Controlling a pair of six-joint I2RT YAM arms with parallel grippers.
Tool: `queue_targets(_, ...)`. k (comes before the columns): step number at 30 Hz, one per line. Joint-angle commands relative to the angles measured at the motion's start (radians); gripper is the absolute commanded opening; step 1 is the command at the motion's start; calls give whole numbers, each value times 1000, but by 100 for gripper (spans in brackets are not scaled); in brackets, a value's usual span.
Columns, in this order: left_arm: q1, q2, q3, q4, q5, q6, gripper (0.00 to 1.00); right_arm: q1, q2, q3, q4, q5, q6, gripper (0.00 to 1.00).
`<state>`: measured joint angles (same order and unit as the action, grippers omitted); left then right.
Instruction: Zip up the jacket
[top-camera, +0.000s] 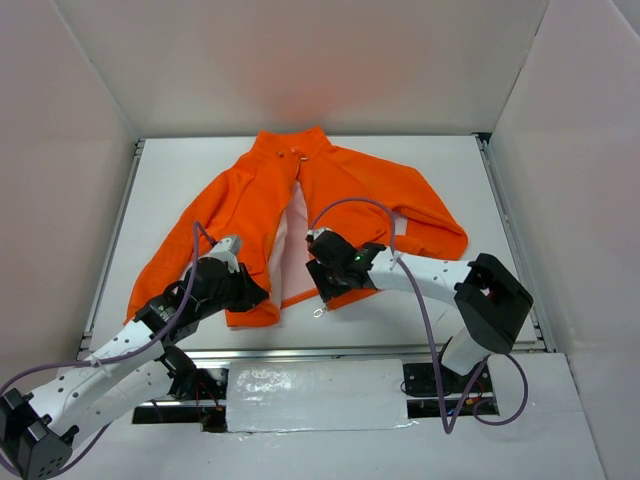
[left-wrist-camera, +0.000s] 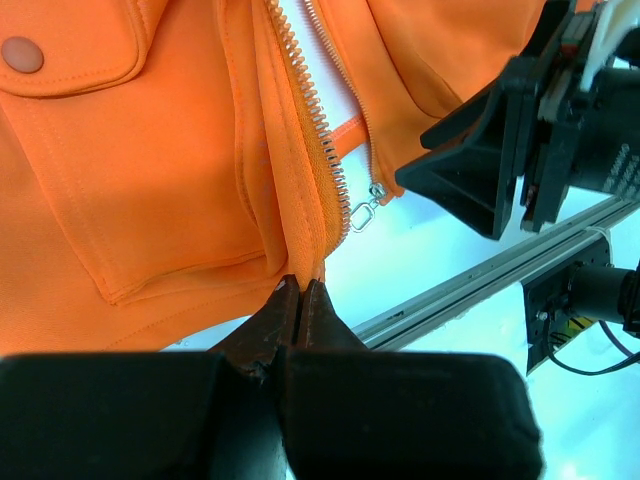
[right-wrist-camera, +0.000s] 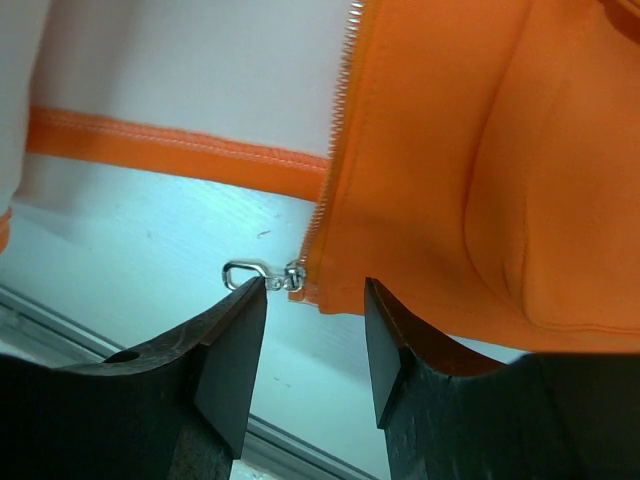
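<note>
Clamping jacket (left-wrist-camera: 150, 180): left fingers (left-wrist-camera: 268, 335); right fingers (right-wrist-camera: 225, 350) spread beside zipper pull (right-wrist-camera: 245, 271).

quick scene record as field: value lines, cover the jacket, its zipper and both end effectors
jacket: orange, spread on the table, front up
zipper: undone, tooth rows apart at the hem
zipper pull: at one front's hem corner, over the table
left end effector: shut on the other front's hem beside the teeth
right end effector: open, close to the zipper pull, not gripping it
</note>
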<state>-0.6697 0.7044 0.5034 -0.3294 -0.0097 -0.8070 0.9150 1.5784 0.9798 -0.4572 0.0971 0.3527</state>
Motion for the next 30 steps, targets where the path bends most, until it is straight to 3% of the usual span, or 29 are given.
queue_targets(1,2,-14,0,13,22,29,0,-31,8,-7,-9,4,43,51)
queue_targets(30,2,7,-17,56,66,43,0,-42,135,-33,-26,30,129,47)
